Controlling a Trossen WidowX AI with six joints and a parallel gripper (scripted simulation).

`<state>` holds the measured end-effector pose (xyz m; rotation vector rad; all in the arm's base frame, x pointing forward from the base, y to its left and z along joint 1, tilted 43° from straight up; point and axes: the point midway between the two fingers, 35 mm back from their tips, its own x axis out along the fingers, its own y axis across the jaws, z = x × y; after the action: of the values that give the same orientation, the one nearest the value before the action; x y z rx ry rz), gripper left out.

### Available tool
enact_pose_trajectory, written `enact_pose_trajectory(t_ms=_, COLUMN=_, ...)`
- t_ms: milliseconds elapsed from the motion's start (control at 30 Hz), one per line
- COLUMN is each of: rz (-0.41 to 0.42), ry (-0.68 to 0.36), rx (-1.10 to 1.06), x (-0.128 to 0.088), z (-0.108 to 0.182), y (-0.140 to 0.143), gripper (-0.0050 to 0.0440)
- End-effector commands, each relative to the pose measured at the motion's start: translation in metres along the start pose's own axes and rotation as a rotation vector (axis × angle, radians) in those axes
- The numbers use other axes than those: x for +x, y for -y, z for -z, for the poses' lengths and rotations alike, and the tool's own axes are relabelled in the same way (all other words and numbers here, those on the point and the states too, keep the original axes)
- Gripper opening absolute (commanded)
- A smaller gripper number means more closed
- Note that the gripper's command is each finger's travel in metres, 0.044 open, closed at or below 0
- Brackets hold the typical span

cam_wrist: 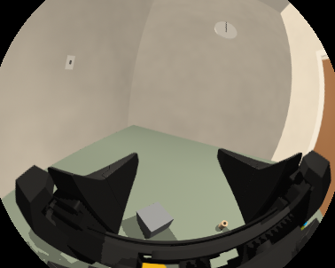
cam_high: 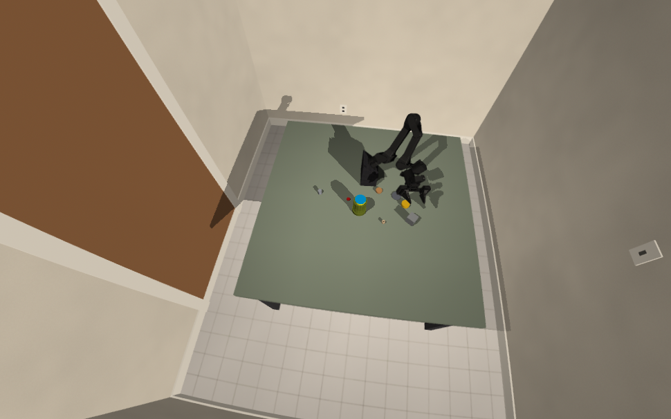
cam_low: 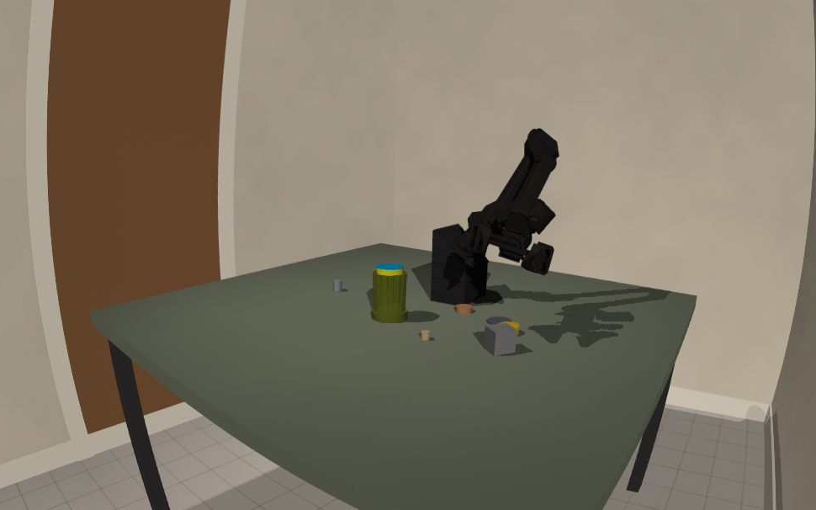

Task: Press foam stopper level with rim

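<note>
Gripper point(cam_high: 415, 195): mine, fingers spread wide, nothing between them; wrist view shows the grey block and tan peg on the table point(cam_wrist: 184, 162) below, in the gap. Hangs above the table right of centre in the top view, well apart from the jar.

Jar point(cam_low: 389, 297): olive, ribbed, upright, centre-left of the exterior view, just left of my base point(cam_low: 455, 272). In the top view it sits left of my gripper, past the orange disc.

Stopper point(cam_low: 389, 268): blue top on a yellow band, seated in the jar mouth. The band shows above the rim, so I judge it proud and not yet pressed.

Loose items, not mine to touch: grey block point(cam_low: 500, 339) with a yellow piece point(cam_low: 511, 326) just behind it, under my gripper in the top view; orange disc point(cam_low: 463, 308); small tan peg point(cam_low: 424, 335); small grey peg point(cam_low: 336, 284), far left; red dot point(cam_high: 348, 198) beside the jar.

Step in hand, as I judge it: the approach. Done well, I lift clear of the block, travel left over the disc, and centre over the blue top before coming down. Closing my fingers first would give one blunt tip; wide as they are, they could straddle or clip the rim and shove the jar. Press straight down, no sideways load, in short measured dips. Release, let the foam recover, compare top with rim, then repeat. Undershooting is fixable; overshooting is not, since a sunk stopper stays low
</note>
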<state>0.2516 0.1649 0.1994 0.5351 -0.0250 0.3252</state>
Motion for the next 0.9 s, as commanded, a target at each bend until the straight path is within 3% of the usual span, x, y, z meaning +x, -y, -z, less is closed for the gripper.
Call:
enact_pose_trajectory(t_ms=0, rz=0.000, ry=0.000, rx=0.000, x=0.000, z=0.000, y=0.000, gripper=0.0400)
enact_pose_trajectory(t_ms=533, rz=0.000, ry=0.000, rx=0.000, x=0.000, z=0.000, y=0.000, gripper=0.0400)
enact_pose_trajectory(t_ms=600, rz=0.025, ry=-0.039, rx=-0.057, x=0.008, z=0.006, y=0.006, gripper=0.0352)
enact_pose_trajectory(t_ms=700, rz=0.108, ry=-0.181, rx=-0.244, x=0.037, z=0.024, y=0.034, gripper=0.0280)
enact_pose_trajectory(t_ms=867, rz=0.200, ry=-0.394, rx=-0.401, x=0.056, z=0.047, y=0.077, gripper=0.0160)
